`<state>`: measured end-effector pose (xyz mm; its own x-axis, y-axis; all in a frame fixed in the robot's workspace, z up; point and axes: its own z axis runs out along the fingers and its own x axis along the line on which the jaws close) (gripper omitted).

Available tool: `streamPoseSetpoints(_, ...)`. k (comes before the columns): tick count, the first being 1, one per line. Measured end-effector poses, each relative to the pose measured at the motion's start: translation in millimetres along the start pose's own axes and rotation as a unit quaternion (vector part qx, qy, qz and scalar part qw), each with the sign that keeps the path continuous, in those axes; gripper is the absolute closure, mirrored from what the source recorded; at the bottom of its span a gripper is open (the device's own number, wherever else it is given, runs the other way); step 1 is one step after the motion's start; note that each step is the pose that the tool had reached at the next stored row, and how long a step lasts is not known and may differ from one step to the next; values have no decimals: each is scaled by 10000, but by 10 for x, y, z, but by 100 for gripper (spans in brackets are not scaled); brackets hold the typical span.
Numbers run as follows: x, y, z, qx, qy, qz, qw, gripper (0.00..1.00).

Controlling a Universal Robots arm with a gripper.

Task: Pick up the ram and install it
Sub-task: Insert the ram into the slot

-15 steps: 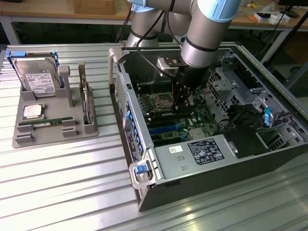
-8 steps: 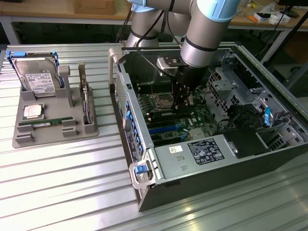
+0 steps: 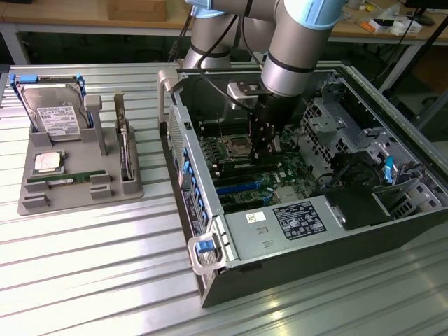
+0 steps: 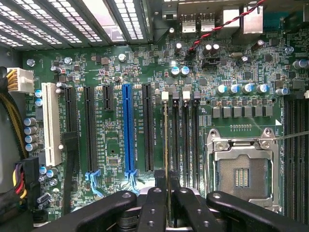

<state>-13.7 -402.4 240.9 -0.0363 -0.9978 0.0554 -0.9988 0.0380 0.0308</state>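
Observation:
The ram (image 4: 166, 140) is a thin green stick seen edge-on, and my gripper (image 4: 167, 187) is shut on it between two black fingers (image 4: 154, 198). It runs in line with a black memory slot (image 4: 172, 140) beside the open processor socket (image 4: 241, 169). Whether it touches the slot I cannot tell. In the exterior view my gripper (image 3: 264, 159) reaches down into the open computer case (image 3: 210, 231), just over the green motherboard (image 3: 248, 187) next to the socket (image 3: 234, 145). A second green stick (image 3: 66, 180) lies flat in the grey tray (image 3: 77, 199).
The tray at the exterior view's left also holds a hard drive (image 3: 56, 115), a silver processor (image 3: 47, 162) and an upright card (image 3: 126, 150). Inside the case are a blue slot (image 4: 128, 130), a white slot (image 4: 50, 123), cable bundles (image 4: 17, 125) and a power supply (image 3: 297, 220).

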Motion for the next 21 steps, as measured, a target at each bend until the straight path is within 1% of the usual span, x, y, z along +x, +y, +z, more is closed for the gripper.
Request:
streamPoseSetpoints(1, 0, 0, 6, 0, 9, 1, 10000, 87)
streamPoseSetpoints(4, -1, 0, 7, 0, 11, 0, 10000, 87)
streamPoseSetpoints(5, -11, 1, 7, 1, 18, 2, 10000, 87)
streamPoseSetpoints(8, -52, 2, 5, 2, 55, 2, 10000, 87)
streamPoseSetpoints(15, -53, 2, 5, 1, 57, 2, 10000, 87)
streamPoseSetpoints(17, -56, 1, 40, 2, 56, 2, 10000, 87)
streamPoseSetpoints(21, -56, 1, 46, 2, 56, 2, 10000, 87)
